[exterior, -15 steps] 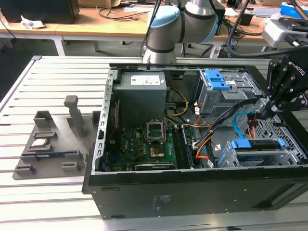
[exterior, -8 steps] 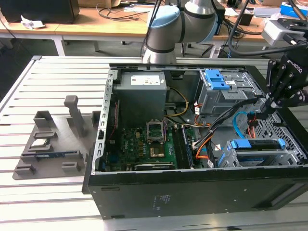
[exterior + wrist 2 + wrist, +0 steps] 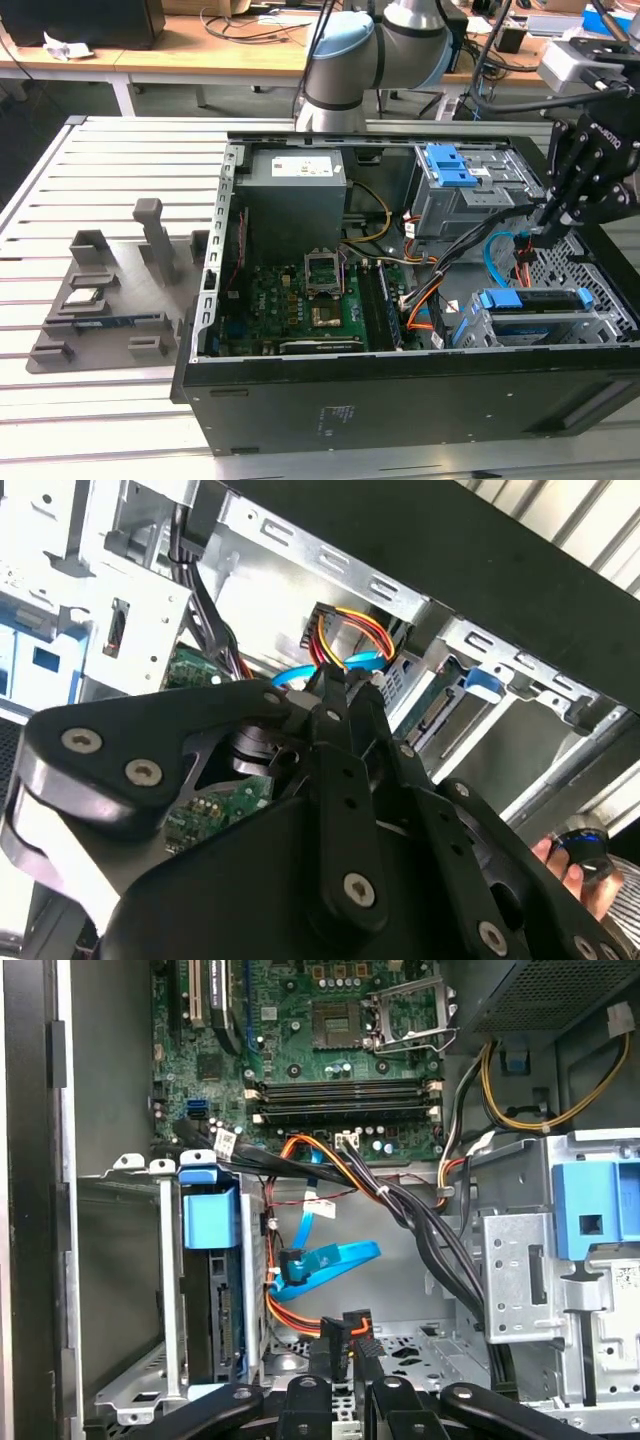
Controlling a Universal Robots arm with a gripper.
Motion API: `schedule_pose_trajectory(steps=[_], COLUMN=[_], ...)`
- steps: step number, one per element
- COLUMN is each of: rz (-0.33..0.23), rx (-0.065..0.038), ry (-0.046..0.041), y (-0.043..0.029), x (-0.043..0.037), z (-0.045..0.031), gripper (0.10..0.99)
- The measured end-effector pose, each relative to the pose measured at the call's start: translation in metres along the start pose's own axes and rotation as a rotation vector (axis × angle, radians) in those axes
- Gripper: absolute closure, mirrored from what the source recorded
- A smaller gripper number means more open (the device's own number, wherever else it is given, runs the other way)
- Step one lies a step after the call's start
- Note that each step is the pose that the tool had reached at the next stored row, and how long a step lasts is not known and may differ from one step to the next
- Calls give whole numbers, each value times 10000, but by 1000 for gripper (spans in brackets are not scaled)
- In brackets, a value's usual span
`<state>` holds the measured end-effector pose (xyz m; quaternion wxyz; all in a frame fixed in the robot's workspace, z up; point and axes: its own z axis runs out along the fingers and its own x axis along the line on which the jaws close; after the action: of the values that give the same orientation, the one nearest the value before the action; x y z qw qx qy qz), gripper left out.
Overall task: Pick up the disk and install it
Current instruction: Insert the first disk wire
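The disk (image 3: 530,300) lies inside the grey drive cage at the exterior view's right front corner of the open computer case, its blue bracket facing up. In the first wrist view the disk (image 3: 222,1310) stands edge-on in that cage under its blue bracket (image 3: 210,1215). My gripper (image 3: 548,222) hangs inside the case just behind the cage, apart from the disk. The gripper (image 3: 345,1338) is shut, with its tips against a black connector on orange and red wires. A blue flat cable (image 3: 330,1258) runs just past the tips, and in the second wrist view the gripper (image 3: 335,690) points at these cables.
A second drive cage with a blue latch (image 3: 455,165) stands at the back right of the case. The motherboard (image 3: 320,290) and power supply (image 3: 295,170) fill the left half. Black cable bundles (image 3: 420,1230) cross the middle. A grey parts fixture (image 3: 110,300) lies outside. Fingers of a hand (image 3: 560,865) show beyond the case.
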<state>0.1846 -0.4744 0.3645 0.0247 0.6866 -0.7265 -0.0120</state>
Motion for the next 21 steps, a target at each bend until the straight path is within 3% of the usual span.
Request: schedule_pose_trajectory(steps=[5, 7, 10, 15, 16, 21], rz=[10, 19, 23, 26, 26, 27], rx=[12, 20, 25, 27, 28, 29], ry=[212, 355, 439, 487, 492, 526], y=[6, 7, 5, 5, 5, 4], x=[-29, -29, -29, -28, -28, -6], z=[67, 102, 149, 149, 149, 150], gripper=[847, 847, 847, 859, 922, 922])
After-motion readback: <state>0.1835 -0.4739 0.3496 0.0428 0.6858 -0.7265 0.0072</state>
